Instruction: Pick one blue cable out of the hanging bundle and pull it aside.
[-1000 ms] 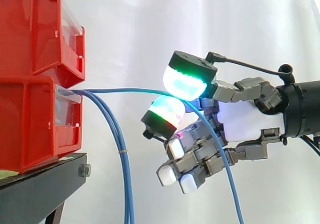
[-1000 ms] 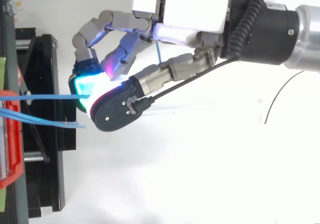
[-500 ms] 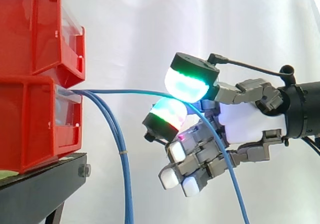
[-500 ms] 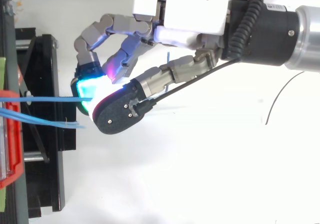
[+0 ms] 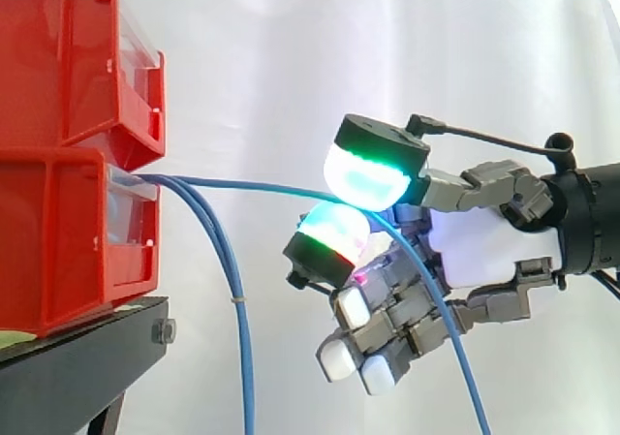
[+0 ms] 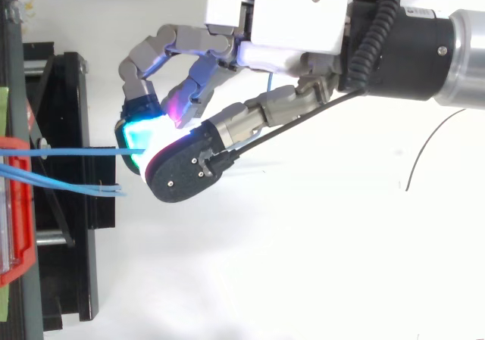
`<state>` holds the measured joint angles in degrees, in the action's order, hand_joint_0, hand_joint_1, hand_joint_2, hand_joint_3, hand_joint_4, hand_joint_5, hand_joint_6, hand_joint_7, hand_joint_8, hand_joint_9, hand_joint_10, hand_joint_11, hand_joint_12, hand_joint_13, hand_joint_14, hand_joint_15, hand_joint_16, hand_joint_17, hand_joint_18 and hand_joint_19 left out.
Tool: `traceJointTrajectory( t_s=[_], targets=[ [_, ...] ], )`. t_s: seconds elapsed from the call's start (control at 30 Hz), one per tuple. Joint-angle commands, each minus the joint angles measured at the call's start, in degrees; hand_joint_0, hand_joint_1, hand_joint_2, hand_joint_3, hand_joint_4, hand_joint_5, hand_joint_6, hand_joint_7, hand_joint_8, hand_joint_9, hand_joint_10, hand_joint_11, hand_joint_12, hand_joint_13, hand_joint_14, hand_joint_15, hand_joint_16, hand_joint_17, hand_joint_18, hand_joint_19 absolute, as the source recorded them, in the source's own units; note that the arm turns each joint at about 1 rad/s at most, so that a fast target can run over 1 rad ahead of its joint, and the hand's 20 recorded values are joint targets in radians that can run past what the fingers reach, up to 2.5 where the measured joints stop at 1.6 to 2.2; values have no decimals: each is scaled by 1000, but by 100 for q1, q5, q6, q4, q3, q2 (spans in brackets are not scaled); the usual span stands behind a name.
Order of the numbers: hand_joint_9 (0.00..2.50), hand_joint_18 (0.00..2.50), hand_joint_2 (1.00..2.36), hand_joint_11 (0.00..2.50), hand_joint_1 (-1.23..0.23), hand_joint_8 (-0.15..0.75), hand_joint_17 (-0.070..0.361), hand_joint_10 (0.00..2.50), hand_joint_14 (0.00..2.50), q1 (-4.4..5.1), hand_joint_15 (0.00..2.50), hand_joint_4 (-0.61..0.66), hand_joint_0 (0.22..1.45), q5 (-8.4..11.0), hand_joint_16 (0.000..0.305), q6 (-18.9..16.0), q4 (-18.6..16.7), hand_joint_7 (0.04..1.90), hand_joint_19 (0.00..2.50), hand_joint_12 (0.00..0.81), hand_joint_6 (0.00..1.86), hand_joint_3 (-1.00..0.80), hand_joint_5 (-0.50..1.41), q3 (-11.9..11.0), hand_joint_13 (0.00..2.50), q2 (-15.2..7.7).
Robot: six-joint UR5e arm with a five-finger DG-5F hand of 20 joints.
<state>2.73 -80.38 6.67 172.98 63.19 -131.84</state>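
hand [image 5: 484, 251] pinches one blue cable [image 5: 252, 186], stretched level, to hold it apart from the bundle [image 5: 237, 338] hanging just beyond.

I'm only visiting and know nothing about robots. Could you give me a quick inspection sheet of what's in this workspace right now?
Surface: a black stand carries two red bins, one stacked on the other.
Job's things: one blue cable is drawn sideways from the lower bin, apart from the hanging bundle.
Clutter: nothing seen.
Hand: the hand is shut on the blue cable, which is pinched between two glowing fingertips. The other fingers are curled below.
Cables: the bundle hangs down beside the stand. Past the pinch, the blue cable trails down across the hand.
Surroundings: a white curtain hangs behind, with a white surface underneath.
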Motion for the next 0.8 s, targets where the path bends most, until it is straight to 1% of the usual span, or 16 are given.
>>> traceJointTrajectory(
  t_s=[0.0, 0.03, 0.17, 0.33, 0.43, 0.57, 0.77],
  targets=[
    [998, 552, 1003, 571, -873, 145, 75, 18, 20, 0, 549, -348, 874, 5, 33, -122, 60, 1441, 614, 277, 956, -466, -163, 0, 728, 0],
    [996, 551, 1003, 577, -875, 147, 75, 16, 20, 9, 550, -347, 874, 5, 33, -236, 95, 1443, 613, 279, 957, -460, -163, 0, 726, 0],
    [989, 539, 1004, 573, -873, 142, 75, 18, 20, 9, 548, -350, 879, 5, 33, -306, 148, 1435, 616, 278, 959, -450, -165, 0, 722, 0],
    [986, 524, 1007, 573, -869, 143, 74, 16, 21, 9, 548, -340, 885, 5, 33, -377, 174, 1439, 626, 275, 959, -422, -168, 0, 715, 0],
    [991, 519, 1009, 576, -868, 142, 74, 18, 20, 9, 558, -325, 885, 5, 33, -412, 183, 1475, 640, 273, 956, -397, -168, 0, 719, 0],
    [1021, 518, 1011, 573, -866, 144, 73, 16, 21, 35, 560, -317, 885, 5, 32, -456, 183, 1503, 657, 274, 955, -369, -166, 0, 741, 0],
    [1060, 516, 1015, 576, -863, 152, 71, 18, 22, 35, 568, -299, 884, 5, 32, -491, 324, 1535, 673, 275, 956, -324, -161, 0, 753, 0]
  ],
)
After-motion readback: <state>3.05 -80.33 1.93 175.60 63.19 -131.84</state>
